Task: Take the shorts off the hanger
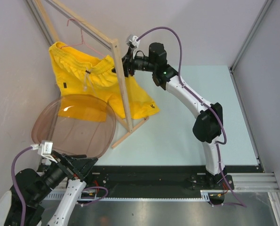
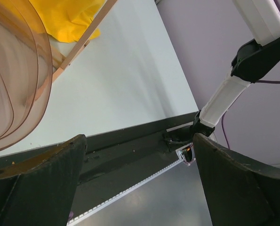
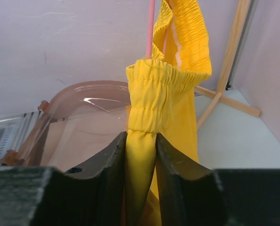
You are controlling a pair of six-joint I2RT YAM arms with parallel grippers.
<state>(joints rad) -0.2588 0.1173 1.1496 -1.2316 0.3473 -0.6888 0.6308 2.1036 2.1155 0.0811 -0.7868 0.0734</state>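
The yellow shorts (image 1: 95,80) hang on the pink wire hanger (image 1: 83,40), whose hook is over the top bar of the wooden rack. My right gripper (image 1: 123,66) reaches to the right end of the waistband. In the right wrist view it (image 3: 140,139) is shut on a fold of the shorts (image 3: 149,89) just below the gathered waistband, with the pink hanger wire (image 3: 150,28) rising above. My left gripper (image 1: 85,165) is low at the near left, and in the left wrist view it (image 2: 140,139) is open and empty. A corner of the shorts (image 2: 67,19) shows there too.
The pale wooden rack (image 1: 121,80) stands at the back left with its foot on the table (image 1: 187,122). A translucent brown tub (image 1: 76,125) sits below the shorts, near my left gripper. Walls close in at the left and back. A black rail (image 1: 154,172) runs along the near edge.
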